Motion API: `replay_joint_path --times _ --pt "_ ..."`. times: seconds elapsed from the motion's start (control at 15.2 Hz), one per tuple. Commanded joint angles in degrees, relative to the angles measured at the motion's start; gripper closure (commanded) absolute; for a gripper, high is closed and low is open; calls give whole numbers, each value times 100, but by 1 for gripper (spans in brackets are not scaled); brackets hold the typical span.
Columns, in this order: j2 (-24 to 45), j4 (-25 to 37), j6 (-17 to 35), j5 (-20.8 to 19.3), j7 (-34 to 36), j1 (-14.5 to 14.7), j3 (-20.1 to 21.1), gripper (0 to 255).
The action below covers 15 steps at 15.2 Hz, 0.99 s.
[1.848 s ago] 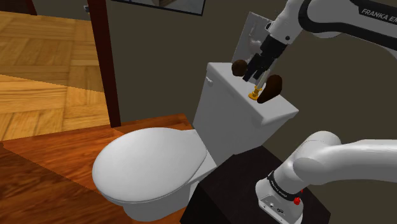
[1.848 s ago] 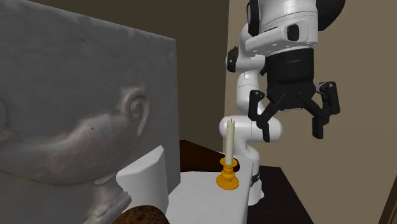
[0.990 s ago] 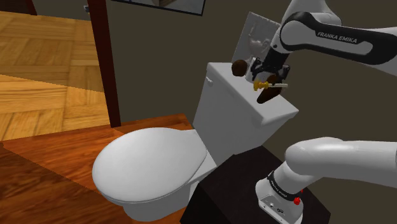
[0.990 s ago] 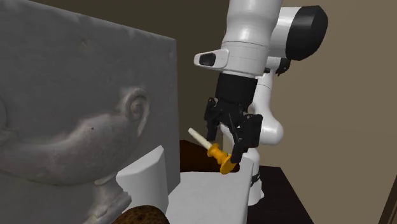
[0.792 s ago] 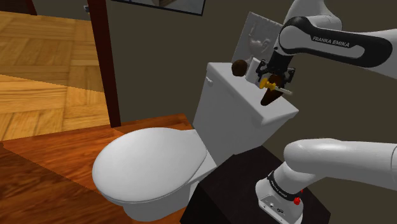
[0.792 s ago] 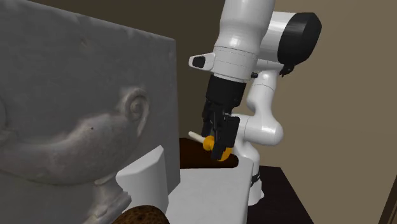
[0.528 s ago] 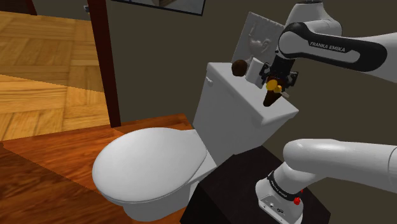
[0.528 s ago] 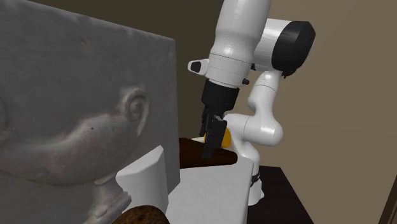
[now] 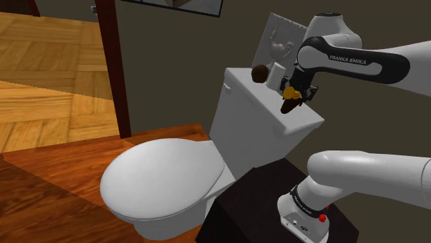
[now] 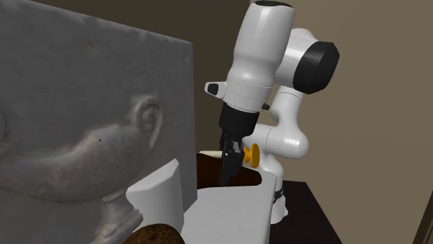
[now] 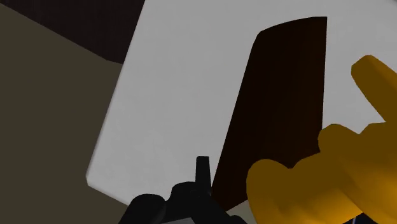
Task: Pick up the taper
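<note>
The taper is a pale candle in an orange holder (image 10: 251, 154). It lies sideways in my black gripper (image 10: 230, 158), which is shut on it, with the holder sticking out towards the second exterior view's right. The holder (image 9: 291, 92) hangs just above the white toilet tank lid (image 9: 259, 103), over a dark brown object (image 9: 289, 105). In the wrist view the orange holder (image 11: 331, 172) looms close beside the gripper (image 11: 203, 183), with the brown object (image 11: 280, 102) and the lid (image 11: 178, 95) beyond. The candle's stem is mostly hidden by the fingers.
A grey relief plaque (image 9: 282, 36) leans on the wall behind the tank. A small white box (image 9: 276, 71) and a brown round thing (image 9: 260, 72) stand on the lid's back. The toilet seat (image 9: 162, 178) lies below; the dark stand (image 9: 252, 207) is at lower right.
The open gripper came down on the upright taper, shut on it, tipped it sideways and raised it off the lid. The hand has since turned, swinging the holder round.
</note>
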Motion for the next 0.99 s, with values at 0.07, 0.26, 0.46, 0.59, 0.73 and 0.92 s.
replay_joint_path --times 0.07,0.26,0.46,0.59,0.73,0.92 --pt "-2 -24 4 4 3 3 2 255" --pt "10 -6 -2 5 4 1 3 255" --pt "-2 -38 20 -1 -2 -1 -5 255" --pt "-6 112 -131 -2 -35 -7 -15 255" --pt "-1 268 -278 -4 -66 -13 -24 255" --pt "14 505 -495 -8 -112 -25 -36 255"
